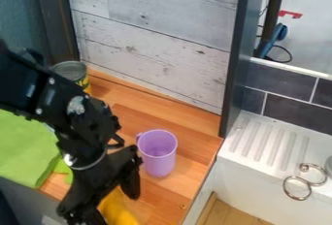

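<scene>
Lying low in the view, a yellow thing (117, 208) sat at the near part of the wooden counter (165, 193), beneath the black gripper (111, 209) and showing between its two fingers. The gripper was open, its fingers well apart, one toward the purple cup and the other down at the lower edge. Whether either finger touched the yellow thing could not be told. Part of that thing was hidden behind the gripper and the rest ran out at the bottom of the view, so its full shape could not be made out.

Just beside the gripper, on the sink side, the purple cup (158, 163) stood upright, its open top up and its handle toward the arm. A green cloth (24, 147) was spread on the other side, cut off at the left edge and partly covered by the black arm (81, 117). Farther back, a can (70, 69) stood near the wall, its lower part hidden behind the arm.

Behind the counter rose a pale plank wall (152, 37), with a dark post (235, 56) at its end. Past the post was a white sink unit (256, 158) with a ridged top, and two metal rings (297, 188) lay there beside a round metal thing (329, 165), mostly cut off at the right edge.
</scene>
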`<state>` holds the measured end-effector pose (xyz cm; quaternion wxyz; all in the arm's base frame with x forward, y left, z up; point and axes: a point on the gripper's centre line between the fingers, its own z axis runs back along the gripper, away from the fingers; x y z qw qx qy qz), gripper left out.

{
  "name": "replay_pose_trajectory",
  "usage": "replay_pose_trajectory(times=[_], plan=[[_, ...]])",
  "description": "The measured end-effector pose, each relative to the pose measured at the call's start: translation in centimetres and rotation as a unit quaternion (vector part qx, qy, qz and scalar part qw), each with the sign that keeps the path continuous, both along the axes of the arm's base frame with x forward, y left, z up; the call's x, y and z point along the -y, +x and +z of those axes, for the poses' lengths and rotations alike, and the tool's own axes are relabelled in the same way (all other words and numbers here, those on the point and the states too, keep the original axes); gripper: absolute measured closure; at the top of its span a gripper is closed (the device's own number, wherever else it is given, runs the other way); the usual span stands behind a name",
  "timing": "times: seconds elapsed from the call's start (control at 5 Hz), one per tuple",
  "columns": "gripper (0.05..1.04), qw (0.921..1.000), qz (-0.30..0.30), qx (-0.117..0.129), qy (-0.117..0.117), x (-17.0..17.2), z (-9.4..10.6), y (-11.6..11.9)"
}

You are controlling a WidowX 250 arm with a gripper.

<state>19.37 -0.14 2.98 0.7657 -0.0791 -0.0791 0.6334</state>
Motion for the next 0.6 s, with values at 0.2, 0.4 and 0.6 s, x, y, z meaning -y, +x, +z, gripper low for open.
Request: replay_pose_trajectory(times=[0.2, 0.4, 0.6], plan=[[0.076, 0.9991, 0.013, 0.021, 0.034, -0.7, 1.2, 0.1], [0.082, 0.9983, 0.001, 0.031, 0.049, -0.8, 2.0, 0.0], [0.083, 0.9927, -0.094, 0.026, 0.070, -1.0, 4.3, -0.1]])
